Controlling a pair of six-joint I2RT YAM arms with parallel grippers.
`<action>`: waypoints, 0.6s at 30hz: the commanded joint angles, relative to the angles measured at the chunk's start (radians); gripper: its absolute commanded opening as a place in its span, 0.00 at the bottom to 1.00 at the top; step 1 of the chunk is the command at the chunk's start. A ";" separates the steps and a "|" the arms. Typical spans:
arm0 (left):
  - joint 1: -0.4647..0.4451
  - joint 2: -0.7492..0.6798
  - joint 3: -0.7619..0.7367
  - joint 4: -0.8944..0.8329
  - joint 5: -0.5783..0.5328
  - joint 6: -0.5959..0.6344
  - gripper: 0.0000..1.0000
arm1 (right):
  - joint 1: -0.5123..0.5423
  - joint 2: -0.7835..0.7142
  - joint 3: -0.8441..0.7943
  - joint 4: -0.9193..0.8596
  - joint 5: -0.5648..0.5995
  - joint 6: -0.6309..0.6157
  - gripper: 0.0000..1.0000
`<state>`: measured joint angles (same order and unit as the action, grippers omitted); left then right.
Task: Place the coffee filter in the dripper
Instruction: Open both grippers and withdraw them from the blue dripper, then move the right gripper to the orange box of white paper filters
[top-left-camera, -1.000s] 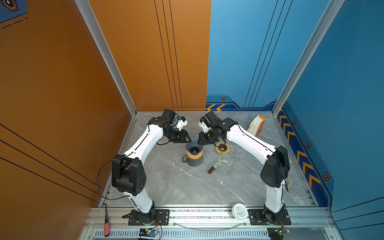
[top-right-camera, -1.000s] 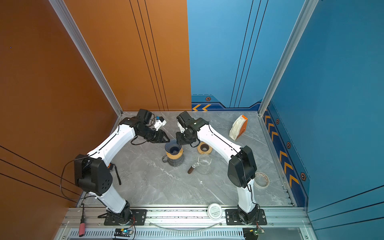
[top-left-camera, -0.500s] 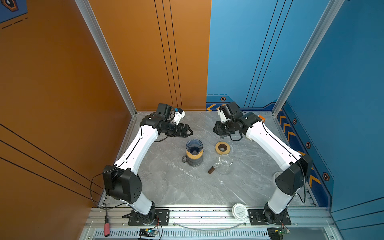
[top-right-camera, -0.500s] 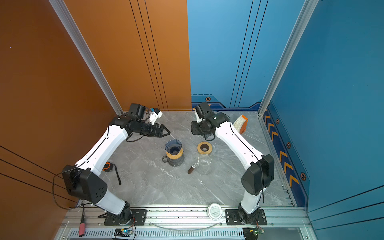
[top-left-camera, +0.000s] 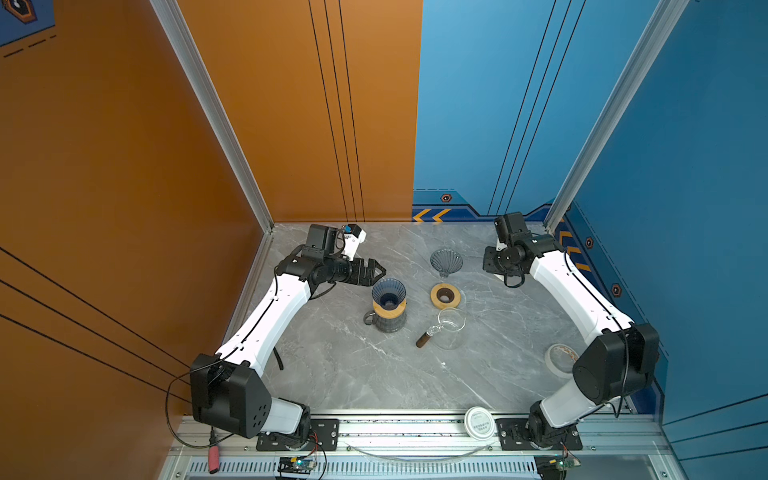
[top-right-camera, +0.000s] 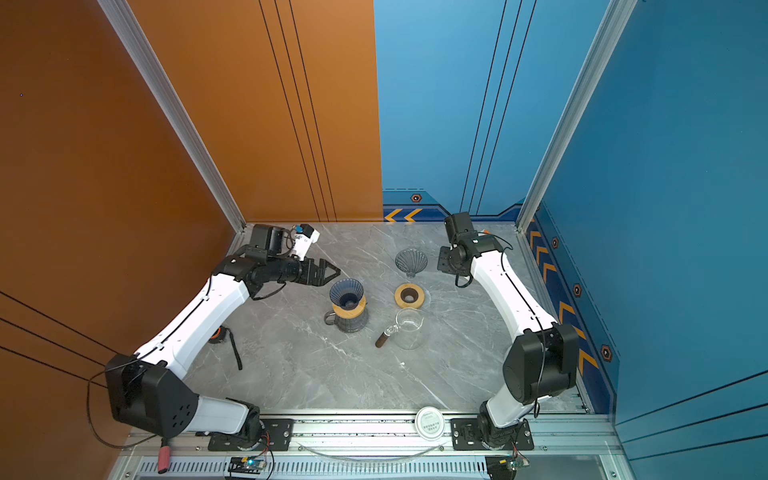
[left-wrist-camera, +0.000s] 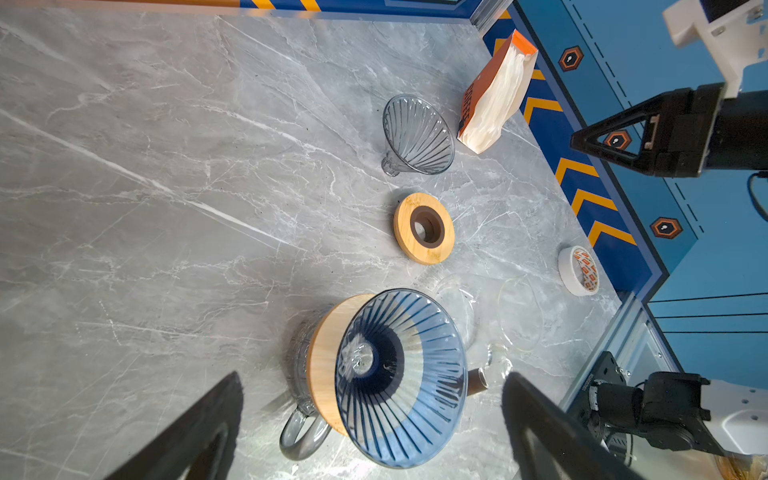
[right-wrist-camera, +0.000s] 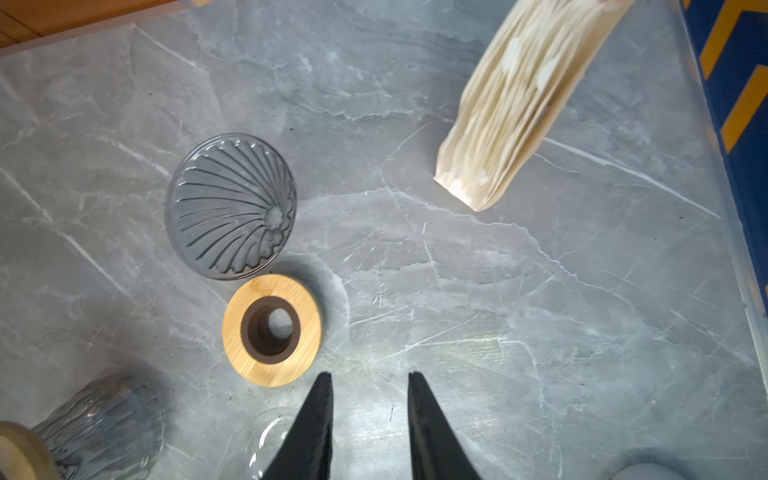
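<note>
Coffee filters (left-wrist-camera: 496, 93) stand as a white stack in an orange-sided pack (left-wrist-camera: 478, 93) on the tabletop (left-wrist-camera: 166, 166), near the blue side wall. Left wrist view: the left jaws are released and spread wide, gripping nothing. Between their tips shows the blue dripper (left-wrist-camera: 415, 399), seated on a wooden collar atop a grey glass carafe (left-wrist-camera: 297, 365). A clear dripper (left-wrist-camera: 417, 135) stands upright near the pack, with a wooden ring (left-wrist-camera: 405, 232) between the two drippers. Right wrist view: the right jaws are parted by a narrow gap and grasp nothing. Bare tabletop lies beneath them, and the coffee filters (right-wrist-camera: 519, 95) are well apart from their tips. Both top views: the left jaws hang near the blue dripper's rim, on its left. The pack is hidden behind the right arm (top-left-camera: 565, 286) at the back right corner. A glass pitcher (top-left-camera: 451, 330) stands just in front of the wooden ring.
</note>
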<state>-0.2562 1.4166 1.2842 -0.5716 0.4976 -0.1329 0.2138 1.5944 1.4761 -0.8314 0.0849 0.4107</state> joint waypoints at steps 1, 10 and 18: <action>0.004 -0.023 -0.020 0.050 -0.010 -0.004 0.98 | -0.063 -0.018 -0.057 0.086 0.027 0.043 0.25; 0.011 -0.008 -0.033 0.049 0.022 -0.022 0.98 | -0.193 0.072 -0.119 0.243 -0.025 0.092 0.16; 0.025 -0.001 -0.029 0.056 0.005 -0.057 0.98 | -0.242 0.211 -0.049 0.271 -0.033 0.076 0.17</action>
<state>-0.2394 1.4155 1.2575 -0.5301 0.5049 -0.1715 -0.0071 1.7756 1.3842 -0.5945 0.0673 0.4770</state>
